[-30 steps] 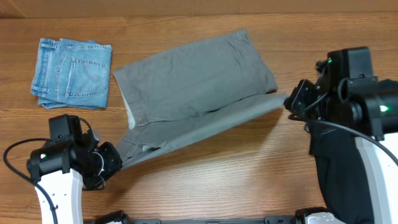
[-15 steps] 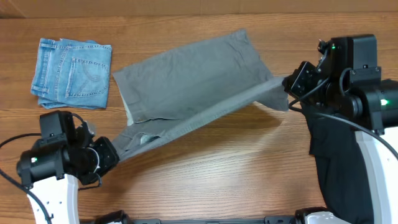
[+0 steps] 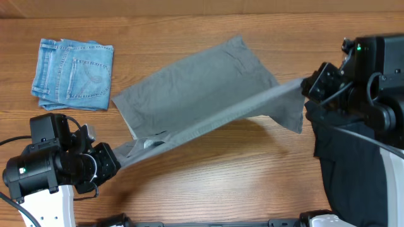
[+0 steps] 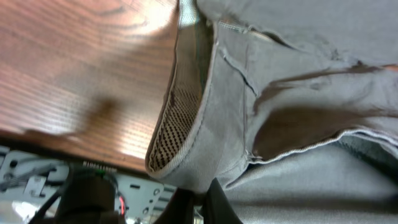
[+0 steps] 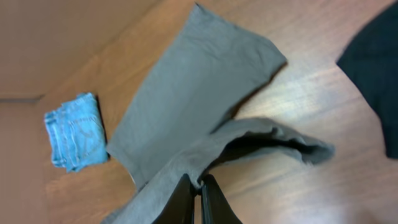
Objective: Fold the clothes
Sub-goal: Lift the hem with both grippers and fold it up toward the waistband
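1. While the clothes point(image 3: 202, 88) lie partly on the table point(image 3: 221, 189), both tools are clamped on them, one at each end of a raised edge.
2. Seen from overhead, the left tool point(image 3: 117, 161) grips the cloth at the near left, where the waistband end of the garment is.
3. On the far side, the right tool point(image 3: 306, 88) pinches the opposite end, at the right of the table.
4. Between the two tools the nearer layer of grey cloth is drawn into a taut band, lifted off the wood and running diagonally from lower left to upper right.
5. A loose corner hangs down just beside the right tool.
6. Behind that band, the other layer lies flat on the table, spread towards the far edge.
7. From the left wrist camera, the waistband point(image 4: 180, 124) curves up from the closed fingers, its inner face showing a dark mesh-like pattern, with pocket stitching beside it.
8. From the right wrist camera, the two fingers are pressed together on the cloth's edge, and the leg opening gapes just beyond them.
9. Folded denim jeans point(image 3: 72, 74) sit at the far left corner, right next to the clothes.
10. A black garment point(image 3: 347, 164) lies at the right, under the right arm.
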### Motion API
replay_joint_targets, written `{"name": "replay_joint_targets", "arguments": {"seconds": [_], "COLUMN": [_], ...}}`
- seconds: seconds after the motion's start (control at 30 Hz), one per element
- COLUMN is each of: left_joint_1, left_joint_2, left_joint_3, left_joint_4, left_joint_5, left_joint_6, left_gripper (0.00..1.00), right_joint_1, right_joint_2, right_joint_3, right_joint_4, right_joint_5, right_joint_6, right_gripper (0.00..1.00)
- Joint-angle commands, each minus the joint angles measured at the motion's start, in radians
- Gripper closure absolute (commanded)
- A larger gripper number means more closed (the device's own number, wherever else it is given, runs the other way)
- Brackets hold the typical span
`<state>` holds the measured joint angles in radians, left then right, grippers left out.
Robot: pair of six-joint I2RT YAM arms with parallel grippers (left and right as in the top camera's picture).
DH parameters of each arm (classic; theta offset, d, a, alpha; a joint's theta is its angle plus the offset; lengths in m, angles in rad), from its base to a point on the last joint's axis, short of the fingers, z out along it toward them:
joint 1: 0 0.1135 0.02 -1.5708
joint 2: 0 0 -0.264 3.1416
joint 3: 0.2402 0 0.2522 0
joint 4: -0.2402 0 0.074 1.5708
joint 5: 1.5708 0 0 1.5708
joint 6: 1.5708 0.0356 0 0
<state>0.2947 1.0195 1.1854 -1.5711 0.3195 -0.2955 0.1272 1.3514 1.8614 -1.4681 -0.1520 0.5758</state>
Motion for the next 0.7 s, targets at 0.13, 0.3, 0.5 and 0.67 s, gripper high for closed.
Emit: {"name": "replay_joint_targets", "arguments": {"seconds": [0.13,0.3,0.5,0.67], "left_joint_1": [0.006,0.006,0.006,0.000], "left_joint_2": [-0.002,0.035,0.129,0.239], "left_joint_3": [0.019,0.014,0.013,0.013], "left_joint_4": [0.126,0.282,0.411,0.455], "left_joint_5": [-0.129,-0.206,-0.209,-0.215], "left_joint_6": [0.013,-0.019,-0.018,-0.014], "left_gripper": [0.96,0.96,0.96,0.95], "right_joint_1": [-0.011,-0.011,-0.011,-0.011], "right_joint_2": [0.167,0.311,0.433,0.493], "right_joint_3": [0.038,0.038,0.038,0.038], "right_joint_4": [0.132,0.275,0.446,0.577], "right_joint_5": [0.106,0.106,0.101,0.098], "right_joint_6": [-0.001,-0.004,-0.004,-0.003], "right_gripper": [0.96,0.96,0.96,0.96]}}
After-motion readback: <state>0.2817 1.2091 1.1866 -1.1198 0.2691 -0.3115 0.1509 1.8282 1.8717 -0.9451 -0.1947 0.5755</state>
